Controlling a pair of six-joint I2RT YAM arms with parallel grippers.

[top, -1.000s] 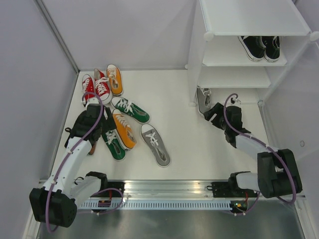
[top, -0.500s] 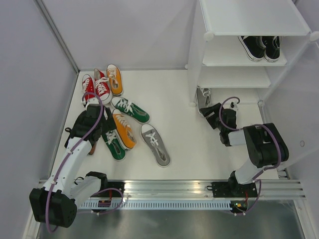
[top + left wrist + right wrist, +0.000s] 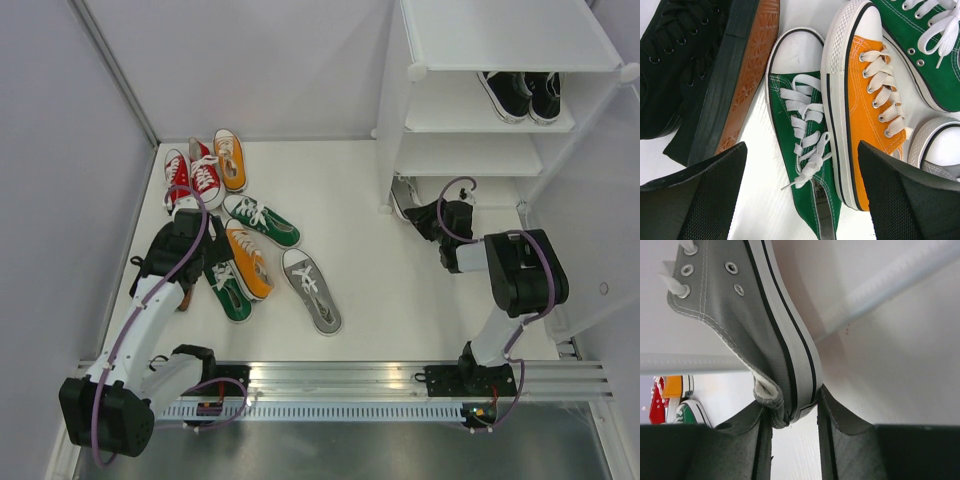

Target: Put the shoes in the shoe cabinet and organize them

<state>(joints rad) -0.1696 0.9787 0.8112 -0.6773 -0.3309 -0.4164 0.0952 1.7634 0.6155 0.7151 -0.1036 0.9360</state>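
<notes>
Right pincer (image 3: 792, 412) is pinching grey shoe (image 3: 740, 315) by its heel, apparently seating it in cabinet (image 3: 500, 35) bottom tier; black pair (image 3: 520, 92) is sitting shelved, left pincer (image 3: 800, 167) is hovering spread over green shoe (image 3: 800, 115), other shoes (image 3: 248, 260) are lying loose on tabletop (image 3: 400, 300).

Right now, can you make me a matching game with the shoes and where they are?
Things:
1. black pair
2. red pair
3. grey shoe on the right
4. green shoe nearest the arms

Places:
A. heel pinched by the right gripper, at the foot of the shoe cabinet
B. far left of the table
C. on a cabinet shelf
D. under the open left gripper

Pairs: 1-C, 2-B, 3-A, 4-D.
</notes>
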